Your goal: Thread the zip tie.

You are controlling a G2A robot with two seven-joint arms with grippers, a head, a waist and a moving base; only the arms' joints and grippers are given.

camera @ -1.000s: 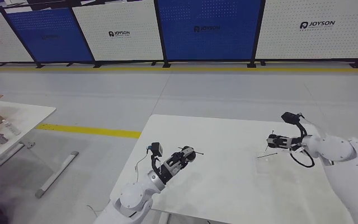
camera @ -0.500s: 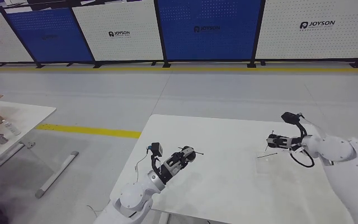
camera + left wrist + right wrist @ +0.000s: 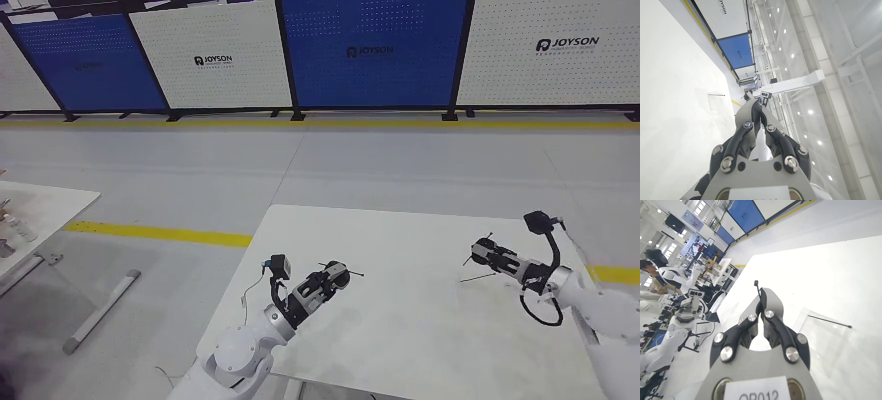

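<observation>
The white table (image 3: 400, 330) fills the lower middle and lower right of the top view. The left gripper (image 3: 338, 270) sits low and left of centre in that frame, above the table's left part. From its own wrist camera the left gripper (image 3: 758, 108) has its two fingers pressed together, pad against pad. In the top view a thin black strip (image 3: 352, 271) crosses its tip. I cannot tell whether the fingers pinch this strip.

The right gripper (image 3: 487, 252) is at the right side of the top view, a little below the middle of the frame's height, well apart from the left one. Its wrist camera shows the right gripper (image 3: 761, 298) clamped on a black zip tie (image 3: 757, 287). The short end with the square head sticks out past the fingertips.

A second zip tie (image 3: 478, 277) lies flat on the table just below the right gripper in the top view. In the right wrist view the second zip tie (image 3: 829, 320) rests straight across a clear tray (image 3: 819, 336), with its head at one edge of the tray. The left wrist camera catches the same second zip tie (image 3: 716, 94) and clear tray (image 3: 712, 103) farther off on the table
</observation>
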